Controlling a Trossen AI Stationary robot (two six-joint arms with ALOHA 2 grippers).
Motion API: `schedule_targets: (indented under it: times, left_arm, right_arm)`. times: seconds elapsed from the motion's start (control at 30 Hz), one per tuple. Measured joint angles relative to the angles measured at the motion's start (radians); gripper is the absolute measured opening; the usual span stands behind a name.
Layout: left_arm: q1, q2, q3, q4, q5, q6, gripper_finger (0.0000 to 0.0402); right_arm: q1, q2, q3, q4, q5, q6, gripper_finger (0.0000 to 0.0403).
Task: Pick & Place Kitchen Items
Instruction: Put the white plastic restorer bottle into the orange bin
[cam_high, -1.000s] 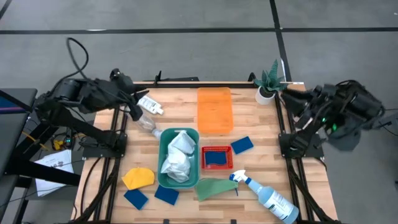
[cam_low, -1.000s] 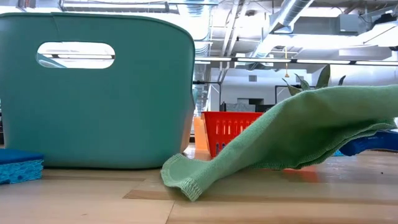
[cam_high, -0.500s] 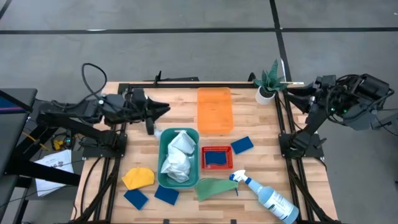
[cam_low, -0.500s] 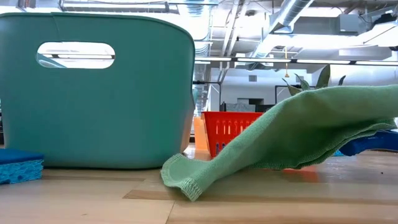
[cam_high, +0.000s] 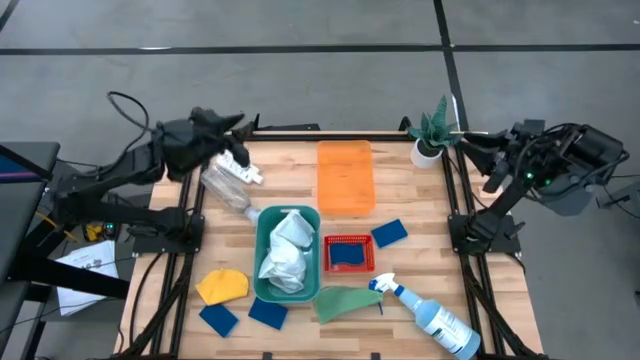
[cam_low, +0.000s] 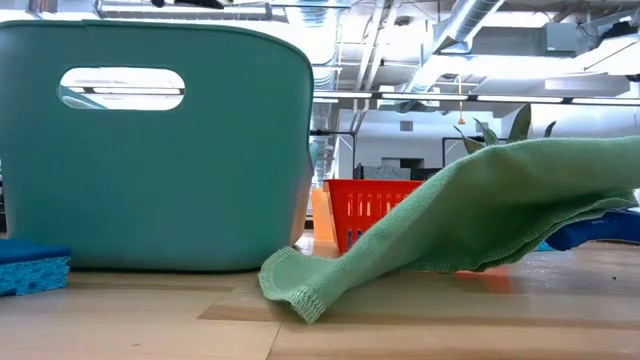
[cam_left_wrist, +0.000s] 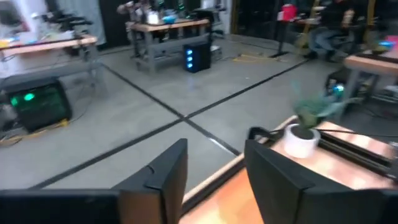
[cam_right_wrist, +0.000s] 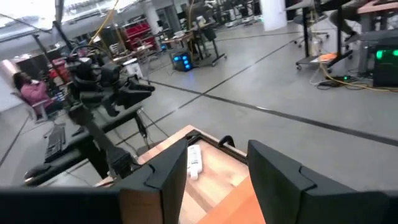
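My left gripper (cam_high: 238, 124) is open and empty, raised over the table's far left corner; its wrist view (cam_left_wrist: 214, 180) looks across the far edge. Just nearer lie the small white bottle (cam_high: 243, 168) and a clear bottle (cam_high: 224, 187) on their sides. My right gripper (cam_high: 470, 142) is open and empty off the far right corner (cam_right_wrist: 217, 180). A white cloth (cam_high: 285, 250) lies in the teal bin (cam_high: 262, 225). The spray bottle (cam_high: 430, 315), green cloth (cam_high: 345, 301), yellow cloth (cam_high: 222, 286) and blue sponges (cam_high: 218, 319) (cam_high: 267, 312) (cam_high: 389, 233) lie on the table.
An orange tray (cam_high: 345, 175) lies at the far middle. A red basket (cam_high: 347, 253) holding a blue sponge stands right of the bin. The potted plant (cam_high: 432, 138) stands at the far right corner, beside my right gripper. In the low view the green cloth (cam_low: 480, 220) lies in front of the basket.
My left gripper has swung toward the table's right, then drawn back to the far left corner, tipping up to point level. My right arm has shifted slightly toward the far edge.
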Motion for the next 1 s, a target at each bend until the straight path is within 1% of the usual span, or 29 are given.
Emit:
schedule_targets:
  times: [0.13, 0.2, 0.27, 0.37, 0.53, 0.67, 0.8, 1.0]
  left_arm:
    - [0.186, 0.028, 0.000, -0.017, 0.165, -0.031, 0.0190]
    - [0.265, 0.049, 0.000, -0.025, 0.279, -0.035, 0.0201]
    - [0.331, 0.079, 0.000, -0.054, 0.380, -0.035, 0.0208]
    - [0.409, 0.151, 0.000, -0.102, 0.471, -0.036, 0.0214]
    - [0.507, 0.310, 0.000, -0.169, 0.517, -0.095, 0.0214]
    - [0.561, 0.440, 0.000, -0.250, 0.612, -0.148, 0.0210]
    - [0.575, 0.557, 0.000, -0.322, 0.634, -0.184, 0.0205]
    - [0.560, 0.668, 0.000, -0.369, 0.635, -0.188, 0.0198]
  right_arm:
    - [-0.040, 0.022, 0.000, 0.001, 0.006, 0.044, 0.0159]
    - [-0.062, 0.027, 0.000, 0.003, 0.006, 0.052, 0.0159]
    - [-0.083, 0.032, 0.000, 0.007, 0.005, 0.057, 0.0159]
    - [-0.112, 0.038, 0.000, 0.007, -0.018, 0.063, 0.0159]
    - [-0.141, 0.040, 0.000, 0.005, -0.056, 0.078, 0.0159]
    - [-0.155, 0.039, 0.000, 0.003, -0.069, 0.079, 0.0159]
    - [-0.159, 0.034, 0.000, 0.003, -0.099, 0.078, 0.0159]
    - [-0.159, 0.033, 0.000, 0.002, -0.104, 0.071, 0.0159]
